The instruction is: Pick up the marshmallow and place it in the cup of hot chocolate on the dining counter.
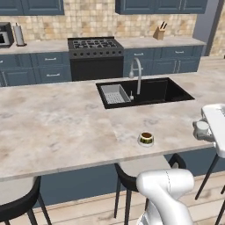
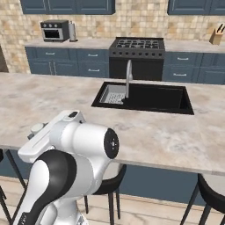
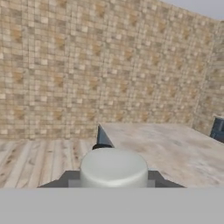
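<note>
The marshmallow (image 3: 113, 168) was a stubby white cylinder with a flat, slightly domed top, seen very close in the hand view, where it sat low and centred between the two dark tips of the end effector (image 3: 113, 180). The tips pressed against its left and right sides, so the end effector was clamped on the marshmallow. In the left base view the same small pale cylinder (image 1: 202, 127) showed at the right edge, at the front of the white hand, held above the near right corner of the surface (image 1: 52, 127). In the right base view it (image 2: 38, 128) peeked out to the left of the arm's big white joint.

The cup of hot chocolate (image 1: 146, 139) stood upright near the front edge of the beige marbled surface, in front of the black sink (image 1: 149, 91) and the curved steel faucet (image 1: 136, 74). It was a small squat round cup, pale with a yellow-green band and dark brown inside. It lay to the left of the end effector and lower, apart from the marshmallow, with bare stone between them.

Black stools (image 1: 132, 180) stood under the front edge of the surface. The hand view looked out at a tan tiled wall (image 3: 87, 65), a wooden floor (image 3: 39, 162), and a stretch of the marbled top.
</note>
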